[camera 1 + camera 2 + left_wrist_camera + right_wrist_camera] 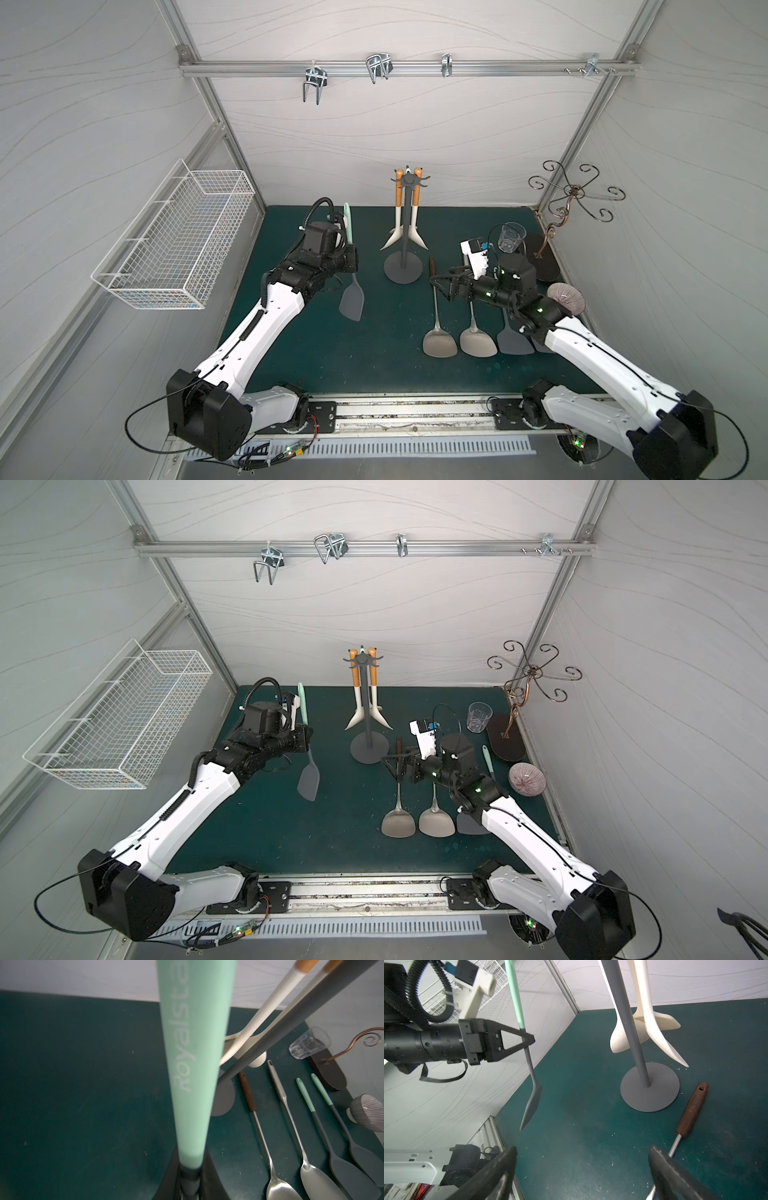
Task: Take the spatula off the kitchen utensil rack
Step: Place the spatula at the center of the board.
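A spatula (352, 301) with a mint-green handle and a grey blade hangs upright in the air, left of the kitchen utensil rack (405, 232) and apart from it. My left gripper (353, 259) is shut on its shaft just below the mint handle (191, 1043), as the right wrist view shows (529, 1040). The dark grey rack (629, 1022) stands on its disc base with two white, orange-handled utensils (398, 216) hanging from its crown. My right gripper (582, 1151) is open and empty, low over the mat right of the rack's base (440, 286).
Several spatulas (439, 345) lie on the green mat at the right, one with a brown handle (691, 1111) by my right fingers. A glass (509, 237), a copper scrolled stand (575, 195) and a ribbed bowl (566, 297) sit far right. A white wire basket (178, 237) hangs on the left wall.
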Tool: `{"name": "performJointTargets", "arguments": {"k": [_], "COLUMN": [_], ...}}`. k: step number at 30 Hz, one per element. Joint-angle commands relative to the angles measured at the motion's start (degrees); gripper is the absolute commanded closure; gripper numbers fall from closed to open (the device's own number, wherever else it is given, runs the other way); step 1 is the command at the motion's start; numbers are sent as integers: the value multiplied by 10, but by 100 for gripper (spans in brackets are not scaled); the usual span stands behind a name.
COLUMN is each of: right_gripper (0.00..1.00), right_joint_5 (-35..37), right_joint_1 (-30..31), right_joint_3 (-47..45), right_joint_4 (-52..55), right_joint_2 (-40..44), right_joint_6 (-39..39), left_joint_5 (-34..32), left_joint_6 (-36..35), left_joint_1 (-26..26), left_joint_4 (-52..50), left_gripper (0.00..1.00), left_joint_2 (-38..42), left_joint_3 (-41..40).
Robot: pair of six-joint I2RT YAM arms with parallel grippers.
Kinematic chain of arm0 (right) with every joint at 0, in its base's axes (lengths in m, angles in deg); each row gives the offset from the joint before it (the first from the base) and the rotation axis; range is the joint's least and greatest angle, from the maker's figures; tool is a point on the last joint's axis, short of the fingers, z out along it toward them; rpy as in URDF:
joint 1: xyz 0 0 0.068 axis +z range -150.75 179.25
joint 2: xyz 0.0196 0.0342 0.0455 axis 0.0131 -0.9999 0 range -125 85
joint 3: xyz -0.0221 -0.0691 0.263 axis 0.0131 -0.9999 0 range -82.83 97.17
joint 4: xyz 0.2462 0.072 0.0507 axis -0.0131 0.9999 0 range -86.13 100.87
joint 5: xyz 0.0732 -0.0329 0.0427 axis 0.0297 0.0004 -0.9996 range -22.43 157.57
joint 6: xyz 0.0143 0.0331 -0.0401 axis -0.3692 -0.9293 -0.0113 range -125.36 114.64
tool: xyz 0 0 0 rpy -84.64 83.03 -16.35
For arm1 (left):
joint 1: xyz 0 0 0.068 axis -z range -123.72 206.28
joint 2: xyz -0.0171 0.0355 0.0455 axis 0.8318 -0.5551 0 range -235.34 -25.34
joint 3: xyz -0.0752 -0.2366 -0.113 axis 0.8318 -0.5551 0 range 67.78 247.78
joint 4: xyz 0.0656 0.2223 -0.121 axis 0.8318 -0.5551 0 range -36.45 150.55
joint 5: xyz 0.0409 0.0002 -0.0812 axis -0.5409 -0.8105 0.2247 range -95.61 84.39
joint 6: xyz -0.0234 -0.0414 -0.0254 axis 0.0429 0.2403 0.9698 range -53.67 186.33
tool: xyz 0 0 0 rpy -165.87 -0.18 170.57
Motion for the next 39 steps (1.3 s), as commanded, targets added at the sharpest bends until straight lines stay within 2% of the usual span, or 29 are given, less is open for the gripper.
{"name": "performJointTargets", "arguments": {"k": [1,5,11,22,30,39], "right_gripper": [1,1,1,1,1,1], "right_joint_5": [18,26,45,61,69,69], "right_joint_1": [11,11,11,11,11,11], "right_joint_3": [38,42,-1,-26,-27,-26], "right_joint_4": [36,45,25,17,23,24], "right_joint_2": [-15,-20,-3,-2,2,-4], "right_joint_6": [19,32,48,46,47,47], "left_joint_5": [-39,-61,-74,-122,-119,-98], "left_joint_6": [40,61,76,161,178,182], "left_joint_1": [20,35,44,82,100,109], "left_joint_4": [-87,-136,-190,-319,-312,-288], "left_gripper": [100,100,100,100,100,100], "left_joint_2": [-10,-33,-99,-276,-357,-432], "left_joint_3": [38,33,41,155,199,213]}}
